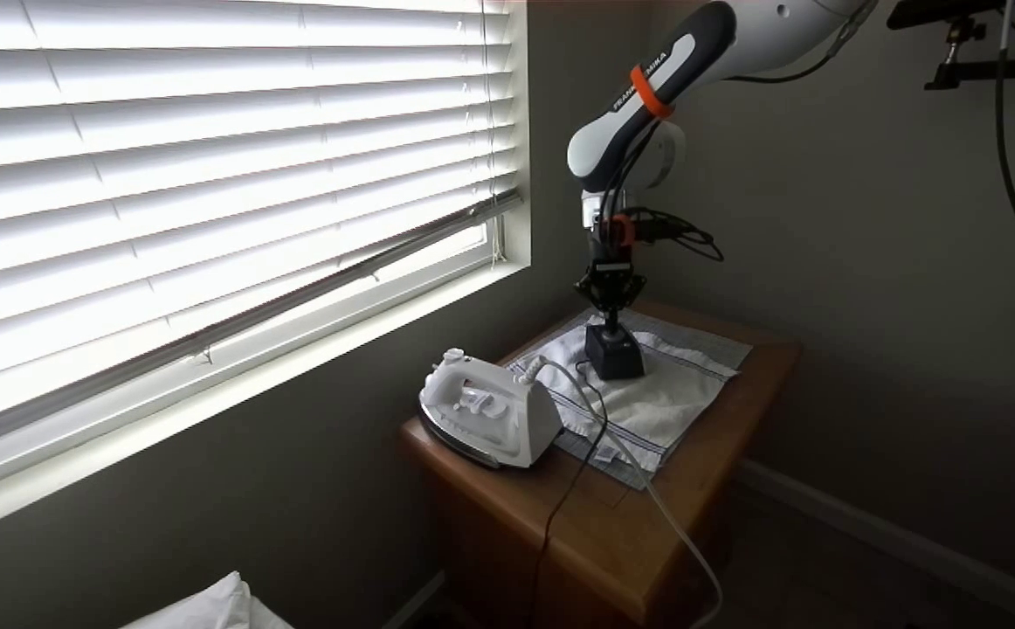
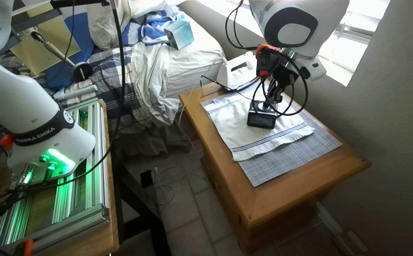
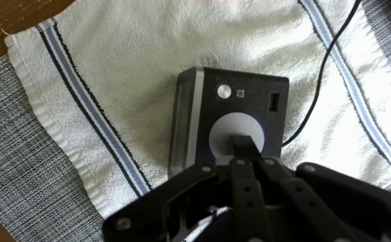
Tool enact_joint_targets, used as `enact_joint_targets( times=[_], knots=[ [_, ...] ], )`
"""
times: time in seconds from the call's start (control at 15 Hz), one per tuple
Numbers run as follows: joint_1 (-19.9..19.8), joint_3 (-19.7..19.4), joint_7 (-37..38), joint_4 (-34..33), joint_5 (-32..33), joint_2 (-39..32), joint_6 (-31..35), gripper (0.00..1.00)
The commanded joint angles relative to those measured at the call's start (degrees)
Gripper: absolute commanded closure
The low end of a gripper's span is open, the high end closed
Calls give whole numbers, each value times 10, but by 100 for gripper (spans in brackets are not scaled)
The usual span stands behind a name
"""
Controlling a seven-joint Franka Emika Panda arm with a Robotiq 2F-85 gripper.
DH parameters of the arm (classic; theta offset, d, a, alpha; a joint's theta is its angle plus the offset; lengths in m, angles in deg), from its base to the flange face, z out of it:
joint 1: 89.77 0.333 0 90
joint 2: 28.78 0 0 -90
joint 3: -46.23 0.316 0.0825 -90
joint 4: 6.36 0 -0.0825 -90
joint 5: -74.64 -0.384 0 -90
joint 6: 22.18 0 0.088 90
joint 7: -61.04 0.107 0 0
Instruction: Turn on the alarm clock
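Striped towel (image 3: 131,84), alarm clock (image 3: 229,105) beneath pincer (image 3: 244,144).

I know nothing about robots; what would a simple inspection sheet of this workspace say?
Surface: wooden table, grey mat, white towel on the mat.
Job's things: alarm clock standing on the towel; whether it is on, I cannot tell.
Clutter: white iron near a table corner.
Gripper: shut, tip at the clock's round button; pressing cannot be judged.
Cables: clock's dark cord and iron's pale cord, both over the table's edge.
Surroundings: window blinds, bed.
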Motion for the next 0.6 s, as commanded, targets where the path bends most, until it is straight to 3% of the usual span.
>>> enact_joint_targets(
  times=[0.0, 0.53],
  knots=[
    [-15, 5, -14, -22, -15, -22, -18, 100],
    [-12, -3, -8, -21, -6, -21, -51, 100]
  ],
)
